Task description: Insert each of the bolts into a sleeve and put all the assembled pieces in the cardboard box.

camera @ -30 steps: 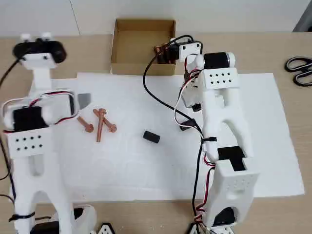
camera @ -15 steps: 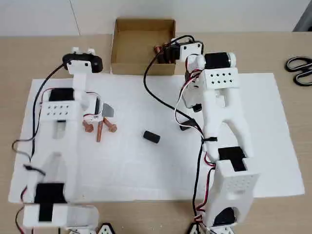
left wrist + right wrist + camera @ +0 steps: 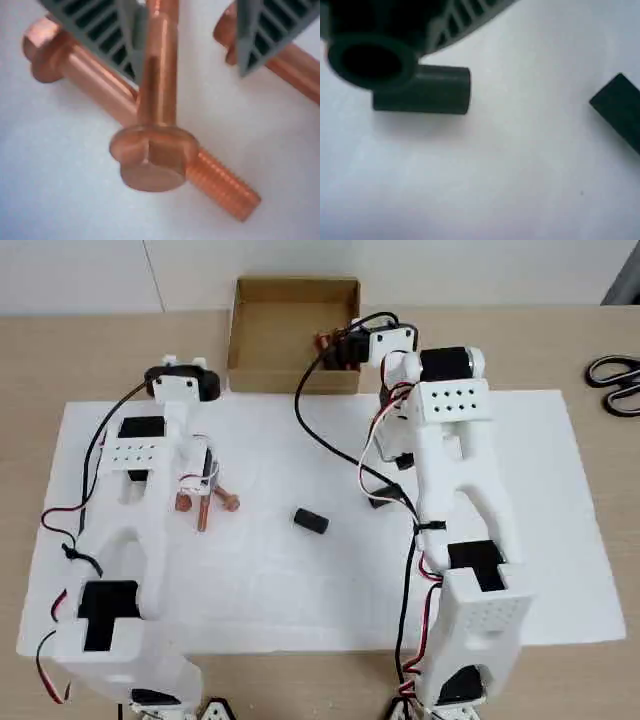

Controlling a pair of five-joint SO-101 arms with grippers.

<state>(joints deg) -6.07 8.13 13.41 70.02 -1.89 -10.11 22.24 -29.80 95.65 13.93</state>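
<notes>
Left gripper [image 3: 190, 77] is positioned low over the three bolts [image 3: 205, 502] at the left centre of the high view, its jaws parted moderately wide and closed on nothing. In the left wrist view the middle bolt [image 3: 155, 150] is seen between the two grey fingers [image 3: 100, 30], with one finger just beside its shank and its head turned toward the lower centre of the frame. It is laid across a second bolt [image 3: 90, 75], which runs from upper left to lower right. A third bolt [image 3: 295, 65] is found at the upper right edge.

One sleeve [image 3: 311, 521] is lying on the white sheet [image 3: 300, 600] at the centre of the high view, apart from the bolts. The cardboard box [image 3: 292, 380] is placed at the top centre, and scissors [image 3: 615, 380] are seen at the right edge.

The right gripper [image 3: 420, 25] is seen at the upper left of the right wrist view, with an end-on sleeve [image 3: 370, 60] against it. Whether that sleeve is gripped cannot be told. A lying sleeve [image 3: 427, 90] is just beside it.
</notes>
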